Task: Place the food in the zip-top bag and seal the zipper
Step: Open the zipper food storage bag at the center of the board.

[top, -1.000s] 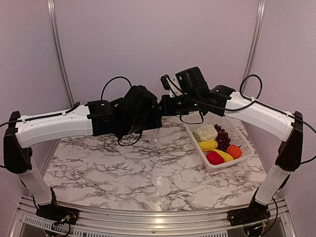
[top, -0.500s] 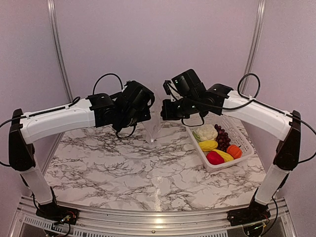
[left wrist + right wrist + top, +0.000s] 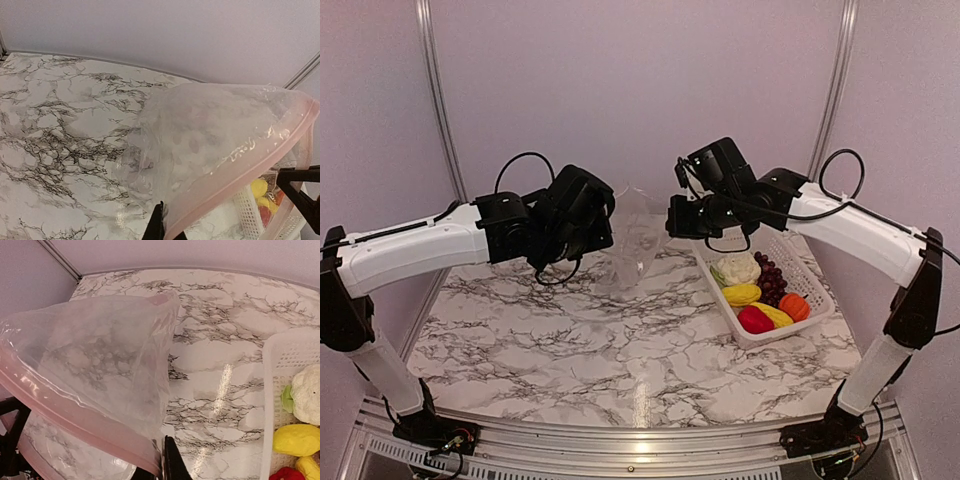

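The zip-top bag (image 3: 636, 238) is hanging in the middle of the top view, held up between the two arms above the marble worktop (image 3: 570, 340). Its lower tip is pointing down toward the surface, and I cannot tell whether it is touching. Its mouth is being held open, and the zipper (image 3: 235, 177) is curving as a pink band across the lower right of the left wrist view.

The left claw (image 3: 165, 231) is pinching that band at the bottom centre of its frame, fingers pressed together on the plastic. The right claw (image 3: 162, 462) is pinching the opposite rim the same way, at the bottom of the right wrist view.

The food (image 3: 760, 295) is sitting in the white lattice basket (image 3: 817, 287) at the right of the top view. The cauliflower (image 3: 738, 267) and grape bunch (image 3: 772, 280) are lying toward the far end. The orange fruit (image 3: 794, 306), red piece (image 3: 754, 320) and two yellow pieces (image 3: 741, 294) are lying nearer the camera.
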{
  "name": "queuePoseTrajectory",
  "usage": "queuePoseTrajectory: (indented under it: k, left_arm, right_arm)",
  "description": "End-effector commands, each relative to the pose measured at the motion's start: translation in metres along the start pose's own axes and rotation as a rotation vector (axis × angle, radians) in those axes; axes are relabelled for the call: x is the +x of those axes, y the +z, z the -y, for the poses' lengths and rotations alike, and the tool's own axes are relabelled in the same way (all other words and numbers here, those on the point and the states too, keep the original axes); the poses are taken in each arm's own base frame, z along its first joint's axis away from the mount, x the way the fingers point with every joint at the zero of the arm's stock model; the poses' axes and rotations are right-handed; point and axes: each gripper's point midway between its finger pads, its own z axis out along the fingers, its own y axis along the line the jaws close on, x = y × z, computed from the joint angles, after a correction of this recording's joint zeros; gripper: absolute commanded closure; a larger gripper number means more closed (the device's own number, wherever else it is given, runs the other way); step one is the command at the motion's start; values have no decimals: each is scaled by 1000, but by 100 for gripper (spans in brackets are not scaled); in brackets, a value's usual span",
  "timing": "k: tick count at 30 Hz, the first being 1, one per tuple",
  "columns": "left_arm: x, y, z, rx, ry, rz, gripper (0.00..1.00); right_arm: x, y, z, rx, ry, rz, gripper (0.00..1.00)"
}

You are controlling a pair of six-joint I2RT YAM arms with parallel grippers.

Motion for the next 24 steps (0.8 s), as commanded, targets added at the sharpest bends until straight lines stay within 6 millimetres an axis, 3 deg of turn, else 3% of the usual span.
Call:
queuePoseTrajectory:
  k: [1,7,14,17,24]
  left_arm:
    - [13,-5,10,70,34,-81,100]
    - [11,-9,13,80,35,-100,100]
    - [-9,-24,-3,29,120,-86,100]
    - [-29,-41,-33,-32,176,-85,100]
    - [-72,-95,-103,-174,329,-70,100]
  right_arm:
    - [-9,-14,-41,-234,-32,22,90]
    - [-15,-27,-68,-368,-76,20,76]
    - [-32,-57,-78,-474,-100,35,61]
    - [-42,-67,-54,-424,-99,74,55]
    - [-35,-63,60,-115,-3,65,56]
